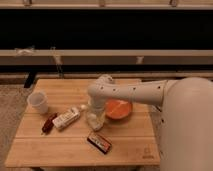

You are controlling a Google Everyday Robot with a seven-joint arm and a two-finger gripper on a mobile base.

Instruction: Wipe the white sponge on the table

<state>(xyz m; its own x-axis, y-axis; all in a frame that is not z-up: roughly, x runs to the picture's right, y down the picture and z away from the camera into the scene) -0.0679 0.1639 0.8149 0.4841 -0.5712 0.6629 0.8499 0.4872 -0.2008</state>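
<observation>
We see the gripper point(95, 118) low over the middle of the table point(125, 148), at nine o'clock from the orange bowl point(120, 109). The white sponge point(94, 124) is directly under it. We cannot tell whether the gripper holds it. The dark bar point(99, 142) lies at six o'clock.

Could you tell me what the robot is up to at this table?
The robot's arm reaches in from the right, and its gripper is down at the white sponge, near the middle of the light wooden table and just left of the orange bowl. A white printed packet, a white cup and a dark bar lie apart from it. Whether wiping has begun cannot be told from this view.
</observation>
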